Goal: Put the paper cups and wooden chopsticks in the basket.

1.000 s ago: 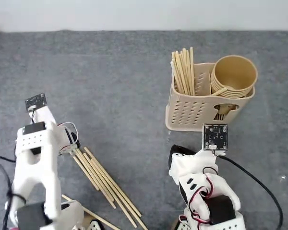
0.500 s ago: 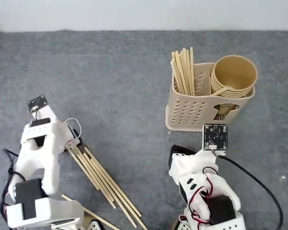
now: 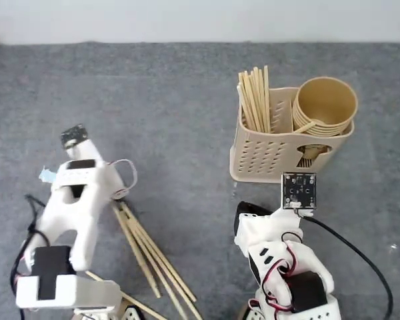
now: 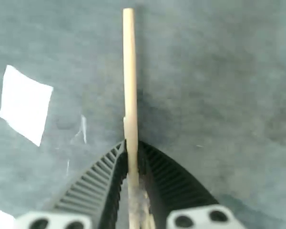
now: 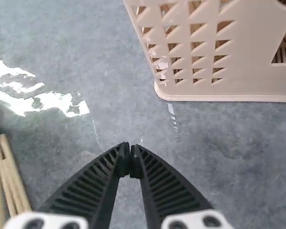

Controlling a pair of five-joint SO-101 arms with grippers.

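Note:
My left gripper (image 4: pixel 131 149) is shut on two wooden chopsticks (image 4: pixel 129 71), which stick out past the fingertips over the grey mat. In the high view that gripper (image 3: pixel 120 195) sits at the upper end of a loose bundle of chopsticks (image 3: pixel 150 257) lying on the mat. The beige basket (image 3: pixel 267 157) stands at the back right, with several chopsticks (image 3: pixel 254 100) upright in one compartment and stacked paper cups (image 3: pixel 325 107) in the other. My right gripper (image 5: pixel 129 161) is shut on nothing, low over the mat in front of the basket (image 5: pixel 219 57).
A small white scrap (image 4: pixel 25 103) lies on the mat beside the held chopsticks. The right wrist view shows shiny patches (image 5: pixel 38 100) on the mat and the ends of the chopstick bundle (image 5: pixel 7 183). Open mat separates the bundle from the basket.
The left arm has swung to the right with its gripper at the bundle's upper end, and the chopsticks there shifted with it. The right arm has kept still.

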